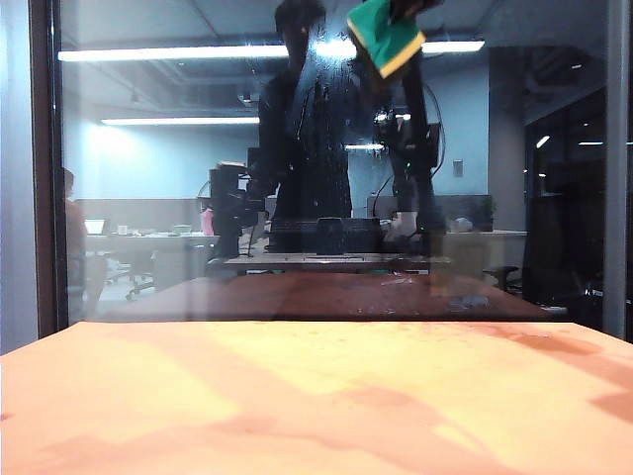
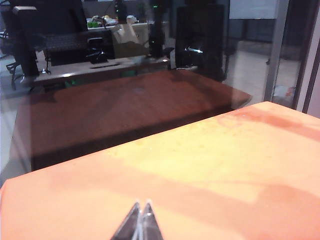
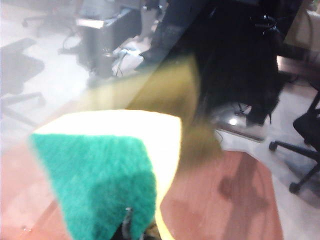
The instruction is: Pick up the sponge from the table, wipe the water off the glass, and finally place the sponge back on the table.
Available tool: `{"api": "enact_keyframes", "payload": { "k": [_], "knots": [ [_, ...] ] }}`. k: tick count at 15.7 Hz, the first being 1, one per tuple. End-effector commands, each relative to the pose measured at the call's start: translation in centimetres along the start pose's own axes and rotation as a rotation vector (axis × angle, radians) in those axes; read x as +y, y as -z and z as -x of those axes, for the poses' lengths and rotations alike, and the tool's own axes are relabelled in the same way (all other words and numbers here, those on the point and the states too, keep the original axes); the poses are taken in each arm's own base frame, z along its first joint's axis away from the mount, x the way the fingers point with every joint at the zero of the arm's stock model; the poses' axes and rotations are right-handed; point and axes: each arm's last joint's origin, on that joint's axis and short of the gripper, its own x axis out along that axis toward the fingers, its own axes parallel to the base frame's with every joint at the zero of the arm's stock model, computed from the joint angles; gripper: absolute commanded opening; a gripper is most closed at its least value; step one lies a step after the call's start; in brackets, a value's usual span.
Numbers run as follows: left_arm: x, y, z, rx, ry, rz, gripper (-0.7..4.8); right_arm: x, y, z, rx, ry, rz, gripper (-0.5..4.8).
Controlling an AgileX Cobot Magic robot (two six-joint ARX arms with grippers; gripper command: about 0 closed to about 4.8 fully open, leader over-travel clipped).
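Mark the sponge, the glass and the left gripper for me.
sponge (image 1: 384,38): exterior view, green scouring face, held high against the pane.
glass (image 1: 158,178): exterior view, bare area of the pane.
left gripper (image 2: 140,207): left wrist view, closed tips above the table.

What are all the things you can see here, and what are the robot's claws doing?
sponge: one, green with a pale yellow layer, high up near the top of the glass, held by the right claw.
glass: one, clear with a dark frame edge, standing upright at the far edge of the table, showing office reflections.
water: many tiny whitish drops and streaks, on the upper middle of the glass below the sponge.
table: one, orange-tan, in front of the glass, nothing lying on it.
left claw: one, dark, shut and holding nothing, low over the table.
right claw: one, dark, shut on the sponge, up by the glass; mostly hidden behind the sponge.
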Motion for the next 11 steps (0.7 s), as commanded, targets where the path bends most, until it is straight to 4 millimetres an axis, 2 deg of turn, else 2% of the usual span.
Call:
{"api": "enact_keyframes", "payload": {
  "k": [1, 3, 7, 11],
  "knots": [
    [0.0, -0.2, 0.0, -0.013, 0.002, -0.008, -0.06, -0.4, -2.0, 3.0, -0.042, 0.008, -0.002, -0.09],
    [0.0, -0.2, 0.0, -0.013, 0.003, -0.008, -0.06, -0.8, -2.9, 4.7, -0.04, 0.031, -0.003, -0.09],
    [0.0, -0.2, 0.0, -0.013, 0.002, -0.008, -0.06, -1.8, -3.4, 6.6, -0.01, 0.068, -0.005, -0.09],
    [0.0, -0.2, 0.0, -0.013, 0.002, -0.008, -0.06, -3.9, -4.2, 8.9, -0.023, 0.113, -0.017, -0.09]
  ]
}}
